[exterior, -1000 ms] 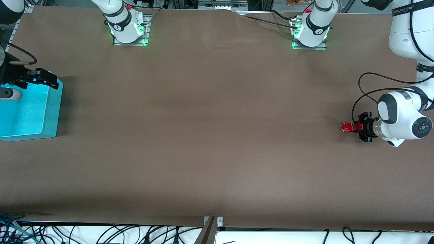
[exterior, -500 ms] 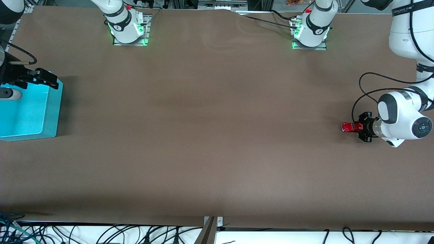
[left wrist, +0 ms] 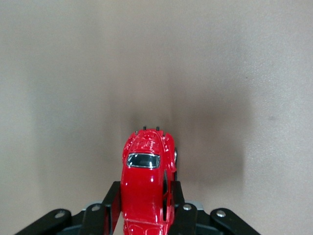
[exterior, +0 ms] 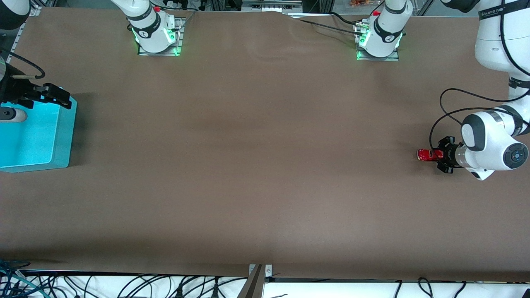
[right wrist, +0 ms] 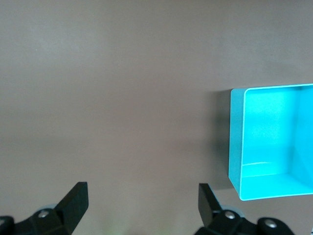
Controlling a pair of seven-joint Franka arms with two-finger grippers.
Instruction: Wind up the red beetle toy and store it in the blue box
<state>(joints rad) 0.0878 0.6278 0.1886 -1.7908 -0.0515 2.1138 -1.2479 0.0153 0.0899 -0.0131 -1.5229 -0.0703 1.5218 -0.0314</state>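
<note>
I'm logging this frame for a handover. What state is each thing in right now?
red beetle toy: upright, clamped between the fingers, low over the table at the left arm's end.
blue box: open-topped, nothing seen inside, at the right arm's end.
left gripper: shut on the toy.
right gripper: open, holding nothing, by the box.

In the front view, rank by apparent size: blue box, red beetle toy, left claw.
1. blue box, largest by far, though partly cut off at the view's edge.
2-3. left claw and red beetle toy: look alike; the claw grips the toy, so unranked.
</note>
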